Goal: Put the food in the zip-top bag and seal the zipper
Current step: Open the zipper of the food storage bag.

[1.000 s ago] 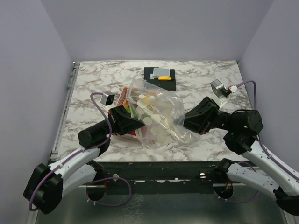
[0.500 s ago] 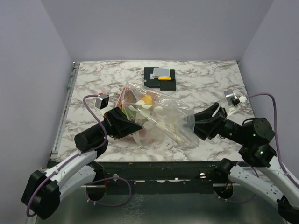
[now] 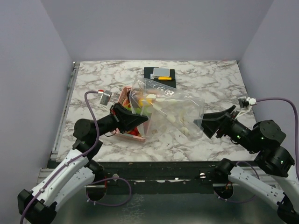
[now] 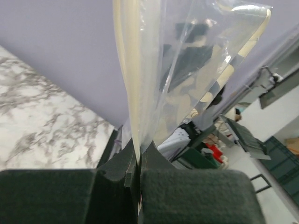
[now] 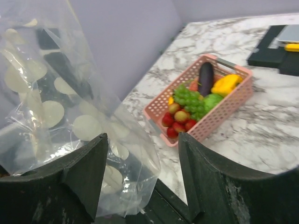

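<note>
The clear zip-top bag (image 3: 173,114) with pale round prints hangs stretched above the table. My left gripper (image 3: 144,120) is shut on its left edge, and in the left wrist view the jaws (image 4: 138,161) pinch the cream zipper strip of the bag (image 4: 187,70). My right gripper (image 3: 202,126) stands open just off the bag's right corner. In the right wrist view the bag (image 5: 60,93) hangs loosely at the left, gripped by neither finger. The food (image 5: 196,95), grapes, eggplant, yellow pepper and strawberries, lies in the pink basket (image 5: 224,114).
The pink basket (image 3: 122,95) stands left of centre, partly behind the bag. A black tray (image 3: 160,78) with a yellow-and-grey item sits at the back centre. Purple walls close in three sides of the marble table (image 3: 210,84).
My right gripper has opened, let go of the bag and drawn back to the right. The left gripper keeps its hold, and the bag now hangs from it alone.
</note>
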`<move>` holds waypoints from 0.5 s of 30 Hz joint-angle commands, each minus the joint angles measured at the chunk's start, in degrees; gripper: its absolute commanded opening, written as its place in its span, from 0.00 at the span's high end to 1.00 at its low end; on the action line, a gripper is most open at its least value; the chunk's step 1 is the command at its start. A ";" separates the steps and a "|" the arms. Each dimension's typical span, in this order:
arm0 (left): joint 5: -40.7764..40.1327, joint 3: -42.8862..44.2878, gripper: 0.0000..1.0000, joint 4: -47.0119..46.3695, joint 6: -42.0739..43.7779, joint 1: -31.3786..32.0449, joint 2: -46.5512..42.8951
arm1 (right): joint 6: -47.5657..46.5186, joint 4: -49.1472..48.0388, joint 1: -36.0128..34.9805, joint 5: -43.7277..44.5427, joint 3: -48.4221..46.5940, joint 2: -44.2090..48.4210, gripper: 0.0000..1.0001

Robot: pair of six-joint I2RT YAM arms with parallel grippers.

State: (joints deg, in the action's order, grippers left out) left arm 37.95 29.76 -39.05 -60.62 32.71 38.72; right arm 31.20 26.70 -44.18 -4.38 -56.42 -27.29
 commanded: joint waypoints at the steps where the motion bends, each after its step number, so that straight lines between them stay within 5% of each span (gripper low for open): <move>1: -6.68 5.52 1.00 25.00 14.40 0.16 -0.86 | -1.90 11.96 -0.26 13.34 -2.99 1.24 0.32; 8: -10.78 8.73 1.00 35.10 19.22 0.16 1.04 | -0.52 17.51 -0.21 23.66 -3.51 1.98 0.29; 15: -14.91 10.74 1.00 41.60 20.97 0.10 3.69 | -0.57 18.85 -0.29 22.88 -4.27 -0.49 0.29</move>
State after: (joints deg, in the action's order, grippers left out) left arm 27.53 37.43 -4.47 -42.65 32.71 41.12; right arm 30.61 43.44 -44.21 16.64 -59.27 -26.22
